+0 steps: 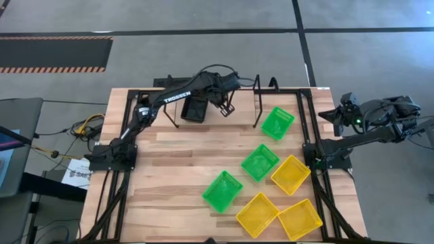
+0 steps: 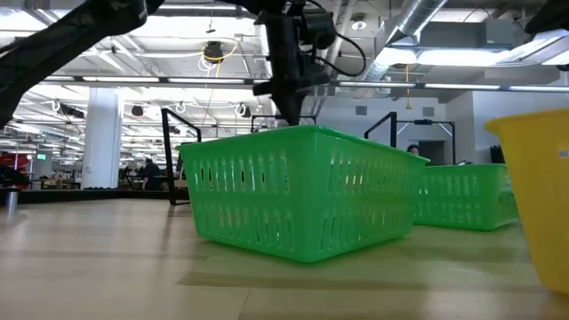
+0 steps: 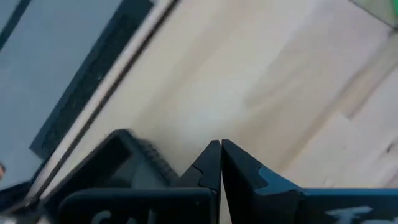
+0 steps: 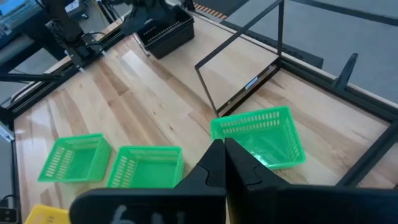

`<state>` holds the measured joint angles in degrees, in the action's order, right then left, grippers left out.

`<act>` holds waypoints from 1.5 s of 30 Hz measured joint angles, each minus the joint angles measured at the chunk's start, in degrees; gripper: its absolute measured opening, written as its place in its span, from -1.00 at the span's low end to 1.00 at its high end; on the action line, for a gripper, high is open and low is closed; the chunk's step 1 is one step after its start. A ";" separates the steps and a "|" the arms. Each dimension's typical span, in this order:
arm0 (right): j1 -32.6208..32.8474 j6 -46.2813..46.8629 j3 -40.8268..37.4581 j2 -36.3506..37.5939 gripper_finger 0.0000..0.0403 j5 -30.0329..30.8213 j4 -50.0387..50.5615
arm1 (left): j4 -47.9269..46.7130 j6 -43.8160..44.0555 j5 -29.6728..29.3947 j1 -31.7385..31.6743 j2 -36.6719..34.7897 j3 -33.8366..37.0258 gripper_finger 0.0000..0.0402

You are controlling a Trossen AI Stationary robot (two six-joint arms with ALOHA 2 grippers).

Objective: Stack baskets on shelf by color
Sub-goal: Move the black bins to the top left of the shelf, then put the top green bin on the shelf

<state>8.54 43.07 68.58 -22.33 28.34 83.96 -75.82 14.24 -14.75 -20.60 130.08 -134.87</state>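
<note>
Three green baskets and three yellow ones sit loose on the tabletop [image 1: 169, 146], all on the right arm's side of the shelf [image 1: 224, 102]. One green basket [image 1: 277, 123] is just beside the shelf's right upright, another green [image 1: 260, 162] is a bit further out from it, and the third green [image 1: 222, 191] is further out again. Yellow baskets are farthest from the shelf: one [image 1: 290, 174] near the middle green, the other two [image 1: 257, 214] [image 1: 299, 219] side by side near the tabletop's front edge. Black baskets [image 1: 193, 108] are already on the shelf at its left end; can't tell how many are stacked there. Left pincer [image 1: 226, 107] hangs over the shelf just right of the black stack, fingers pressed shut on nothing. Right pincer [image 4: 222, 152] is parked off the tabletop's right edge, well away from the shelf, also clamped shut and empty.
</note>
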 joint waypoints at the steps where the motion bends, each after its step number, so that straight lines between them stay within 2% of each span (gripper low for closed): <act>1: 0.00 -0.01 0.00 0.00 -0.96 0.00 0.01 | -0.48 -0.34 0.16 -0.01 0.40 0.10 -1.00; 5: 0.00 0.04 0.00 0.00 -0.96 0.00 0.00 | -2.13 -0.37 0.58 -0.83 3.60 0.22 -1.00; 12: 0.00 0.04 0.02 -0.01 -0.96 0.02 -0.17 | -8.97 -0.21 -7.90 -1.94 6.51 0.20 -1.00; 26: 0.00 0.02 0.02 0.00 -0.96 0.02 -0.15 | -6.50 -1.61 -11.43 -4.41 5.33 -0.07 -1.00; 34: 0.00 3.50 0.02 0.00 -0.96 0.02 -0.20 | -5.88 2.90 -12.67 -0.81 -5.23 -0.11 -1.00; 41: 0.00 3.85 -0.56 -1.86 -0.98 -0.20 -0.76 | -11.93 12.31 -26.94 7.35 -17.33 -0.15 -1.00; 45: 0.00 6.22 -4.15 -2.94 -0.97 -1.42 -1.85 | -14.06 17.15 -30.65 13.01 -22.65 0.65 -1.00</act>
<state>8.54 49.29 64.43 -25.27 26.91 82.11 -89.88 31.38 -45.41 -7.58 107.43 -134.22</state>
